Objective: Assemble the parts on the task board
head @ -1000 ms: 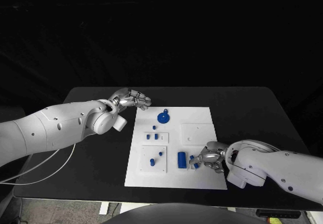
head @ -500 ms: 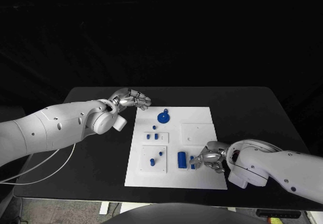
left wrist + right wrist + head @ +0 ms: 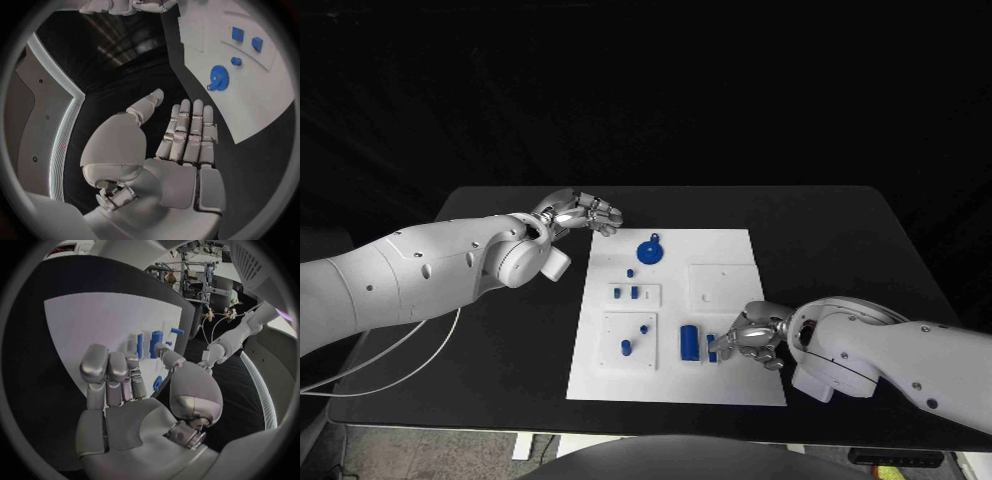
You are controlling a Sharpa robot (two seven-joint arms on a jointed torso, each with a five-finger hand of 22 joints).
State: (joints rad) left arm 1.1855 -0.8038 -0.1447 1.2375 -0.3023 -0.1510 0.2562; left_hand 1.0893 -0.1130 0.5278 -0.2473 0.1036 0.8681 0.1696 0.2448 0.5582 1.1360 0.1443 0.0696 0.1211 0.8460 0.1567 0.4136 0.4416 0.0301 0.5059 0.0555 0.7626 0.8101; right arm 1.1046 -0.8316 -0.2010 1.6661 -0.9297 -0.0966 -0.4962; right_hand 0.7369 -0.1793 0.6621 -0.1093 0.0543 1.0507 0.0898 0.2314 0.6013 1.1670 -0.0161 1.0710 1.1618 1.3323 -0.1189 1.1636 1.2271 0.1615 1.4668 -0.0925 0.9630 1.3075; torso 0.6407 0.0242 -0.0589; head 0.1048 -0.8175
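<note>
The white task board (image 3: 733,250) lies mid-table. On it are a blue round geared part (image 3: 651,249) (image 3: 218,78), a small peg (image 3: 630,272), two small blocks (image 3: 626,293), a slanted piece (image 3: 627,347) and a long blue block (image 3: 688,341) (image 3: 155,343). My right hand (image 3: 751,338) (image 3: 125,390) hovers over the board's near right part. Its fingertips are near a small blue part (image 3: 714,347), its palm is empty, and its thumb reaches toward the long block. My left hand (image 3: 589,213) (image 3: 181,145) hovers off the board's far left corner, fingers straight and holding nothing.
The black table (image 3: 848,240) reaches well beyond the board on both sides. A raised white square plate (image 3: 726,285) sits on the board's right half. A white cable (image 3: 401,360) hangs under my left arm, near the table's left edge.
My right hand has crept slightly right, away from the long blue block, its fingertips staying by the small blue part. The left hand has not moved.
</note>
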